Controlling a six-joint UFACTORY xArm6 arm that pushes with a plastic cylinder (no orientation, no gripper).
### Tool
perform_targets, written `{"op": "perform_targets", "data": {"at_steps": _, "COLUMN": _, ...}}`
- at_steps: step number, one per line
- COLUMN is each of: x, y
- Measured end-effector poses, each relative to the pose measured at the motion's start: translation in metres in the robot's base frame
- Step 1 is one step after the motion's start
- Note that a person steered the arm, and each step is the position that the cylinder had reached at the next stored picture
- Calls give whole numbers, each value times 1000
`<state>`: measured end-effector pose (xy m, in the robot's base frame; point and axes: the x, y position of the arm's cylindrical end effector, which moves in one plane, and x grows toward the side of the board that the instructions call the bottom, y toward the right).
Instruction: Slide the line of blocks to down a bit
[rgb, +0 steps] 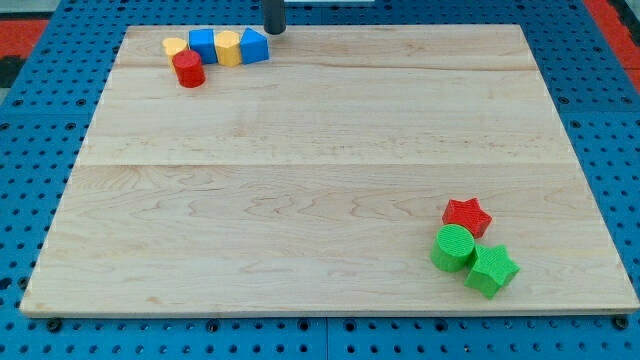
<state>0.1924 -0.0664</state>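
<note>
A line of blocks lies at the view's top left of the wooden board (320, 170): a small yellow block (175, 46), a blue cube (203, 45), a yellow hexagonal block (229, 47) and a blue triangular block (255, 45). A red cylinder (188, 69) touches the line just below its left end. My tip (273, 31) is at the board's top edge, just to the upper right of the blue triangular block, close to it.
At the view's bottom right sit a red star block (467, 216), a green cylinder (453, 247) and a green star-like block (491, 270), clustered together. Blue pegboard surrounds the board.
</note>
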Motion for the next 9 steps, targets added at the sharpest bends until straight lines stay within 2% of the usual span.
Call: {"op": "perform_targets", "data": {"at_steps": 9, "x": 1, "y": 4}}
